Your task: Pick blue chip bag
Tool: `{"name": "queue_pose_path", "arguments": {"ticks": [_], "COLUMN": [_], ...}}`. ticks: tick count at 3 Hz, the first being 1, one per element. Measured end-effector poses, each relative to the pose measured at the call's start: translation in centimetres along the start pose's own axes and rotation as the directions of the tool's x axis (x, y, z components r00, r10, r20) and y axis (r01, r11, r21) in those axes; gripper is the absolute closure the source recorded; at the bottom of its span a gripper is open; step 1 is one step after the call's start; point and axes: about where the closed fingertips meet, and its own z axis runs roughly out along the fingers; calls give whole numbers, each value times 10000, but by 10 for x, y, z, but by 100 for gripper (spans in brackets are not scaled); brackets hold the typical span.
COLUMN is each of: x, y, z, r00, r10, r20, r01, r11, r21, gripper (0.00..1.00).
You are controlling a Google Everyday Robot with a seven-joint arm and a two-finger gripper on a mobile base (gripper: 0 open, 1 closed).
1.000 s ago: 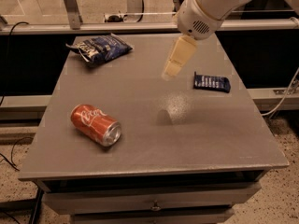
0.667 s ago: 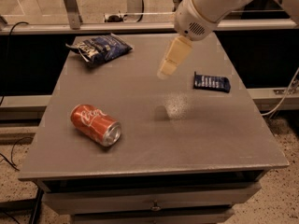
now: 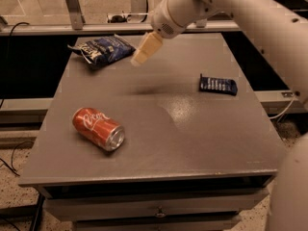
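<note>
The blue chip bag is a crumpled navy foil bag with white lettering, lying at the far left corner of the grey table. My gripper, with pale cream fingers, hangs above the table just right of the bag and a little above it, not touching it. The white arm reaches in from the upper right.
A red soda can lies on its side at the front left. A small flat dark blue packet lies at the right side. A metal rail and posts run behind the table. Cables lie on the floor at left.
The gripper has moved left and away across the table, from near its middle toward the chip bag. The view has not shifted. The objects have not moved.
</note>
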Motion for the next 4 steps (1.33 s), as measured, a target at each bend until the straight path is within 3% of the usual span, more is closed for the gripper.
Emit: {"name": "queue_pose_path", "arguments": {"ticks": [1,2,3,4], "x": [-11,-10,-9,-11], "y": [-29,-44,-51,-51], "z": [49,90,119,143], "r00": [9980,9953,9898,9811], "r10": [327,773,1229,1674], "r20": [535,579,725,967], "r01": [-341,-788,-1235,-1631], "r11": [9991,9966,9923,9853], "r21": [264,236,44,-503], "gripper": [0,0,0,0]}}
